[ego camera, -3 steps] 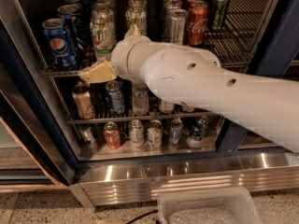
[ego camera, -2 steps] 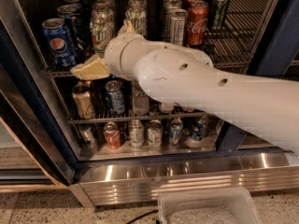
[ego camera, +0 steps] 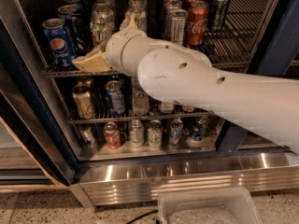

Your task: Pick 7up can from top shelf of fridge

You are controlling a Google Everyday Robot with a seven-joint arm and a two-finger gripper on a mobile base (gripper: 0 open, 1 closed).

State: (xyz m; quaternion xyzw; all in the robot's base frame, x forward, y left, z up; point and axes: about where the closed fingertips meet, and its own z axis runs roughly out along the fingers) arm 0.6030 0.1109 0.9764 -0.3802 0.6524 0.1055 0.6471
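Gripper (ego camera: 105,42) is up at the fridge's (ego camera: 279,41) top shelf (ego camera: 60,72), fingers spread apart. The 7up can (ego camera: 101,28) stands right behind it, green logo showing, blue Pepsi can (ego camera: 58,43) left, red Coca-Cola can (ego camera: 197,24) right.

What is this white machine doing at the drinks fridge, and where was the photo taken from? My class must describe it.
The white tube is a robot's arm, reaching into an open fridge. The one picture looks in from the front, over that arm. Its tan gripper sits at the front of the top shelf, beside a 7up can it is meant to pick; no can looks lifted yet. A Pepsi can stands to the left, a Coca-Cola can to the right, with more cans on lower shelves.
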